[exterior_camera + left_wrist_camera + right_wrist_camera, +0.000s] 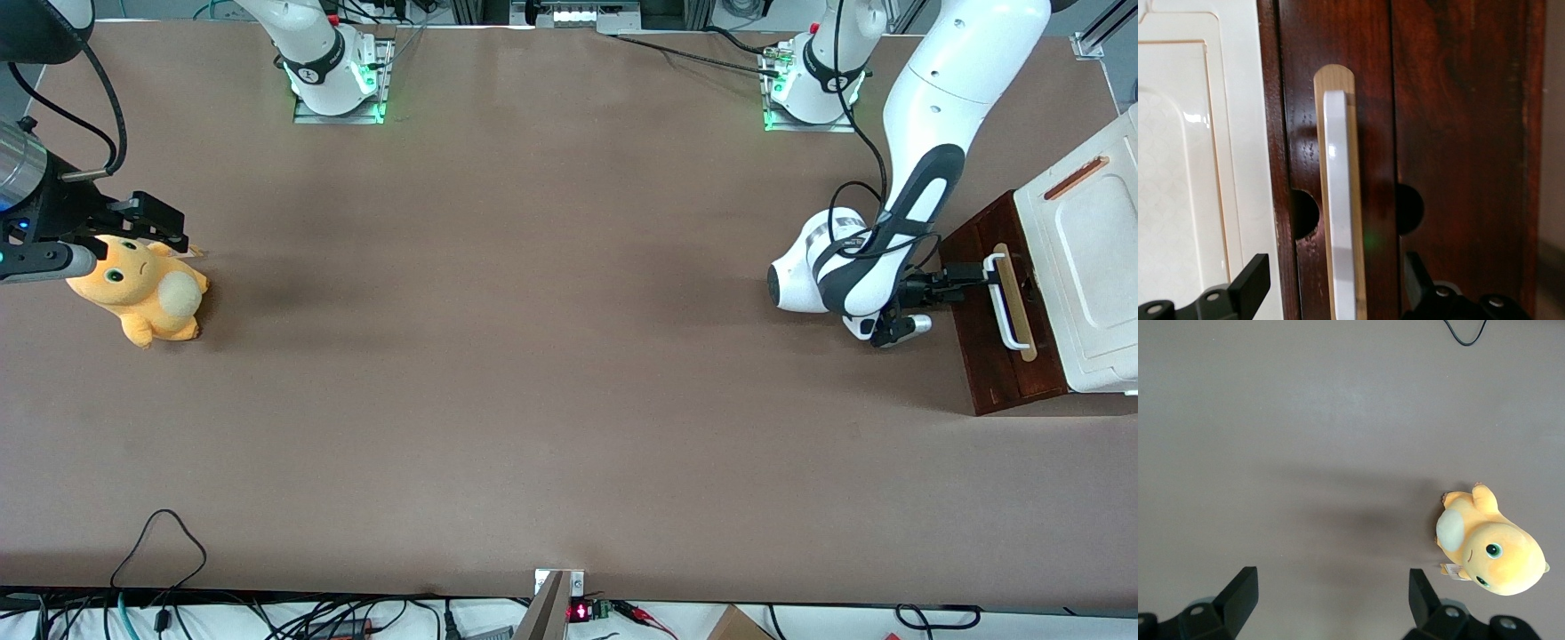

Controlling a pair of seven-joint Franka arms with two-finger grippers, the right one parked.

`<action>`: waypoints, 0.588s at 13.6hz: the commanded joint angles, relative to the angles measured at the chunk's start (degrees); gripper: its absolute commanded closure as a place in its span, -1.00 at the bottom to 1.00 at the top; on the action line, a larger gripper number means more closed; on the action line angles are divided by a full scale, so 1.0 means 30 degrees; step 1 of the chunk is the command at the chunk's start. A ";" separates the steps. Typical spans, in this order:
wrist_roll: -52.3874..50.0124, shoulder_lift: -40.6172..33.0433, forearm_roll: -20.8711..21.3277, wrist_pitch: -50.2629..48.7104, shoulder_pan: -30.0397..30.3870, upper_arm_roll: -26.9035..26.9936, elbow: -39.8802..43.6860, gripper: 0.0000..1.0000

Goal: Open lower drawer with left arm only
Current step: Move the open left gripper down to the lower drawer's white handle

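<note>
My gripper (976, 277) sits at the front of the lower drawer (996, 347), at the working arm's end of the table (533, 356). My left arm (925, 133) descends from its base and bends at the wrist so that the gripper points level at the drawer front. The jaws are released: in the wrist view my two black fingers (1248, 287) stand spread, one on each side of the white bar handle (1340, 207), neither one touching it. The handle runs along a pale wood strip (1334, 77) set on the dark red-brown drawer front. Two round dark notches (1305, 213) in that front show just beside the strip, one on each side. The white cabinet top (1089, 258), carrying a small orange-brown strip (1076, 178), lies above the drawer. A yellow plush toy (142, 289) lies on the table toward the parked arm's end, well apart from the drawer.
</note>
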 commanded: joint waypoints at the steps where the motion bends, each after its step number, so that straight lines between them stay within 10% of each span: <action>1: -0.0227 0.0405 0.1114 -0.0486 0.0063 0.0189 0.0298 -0.58; 8: -0.0198 0.0757 0.1585 -0.0341 0.0327 0.0365 0.0444 -0.35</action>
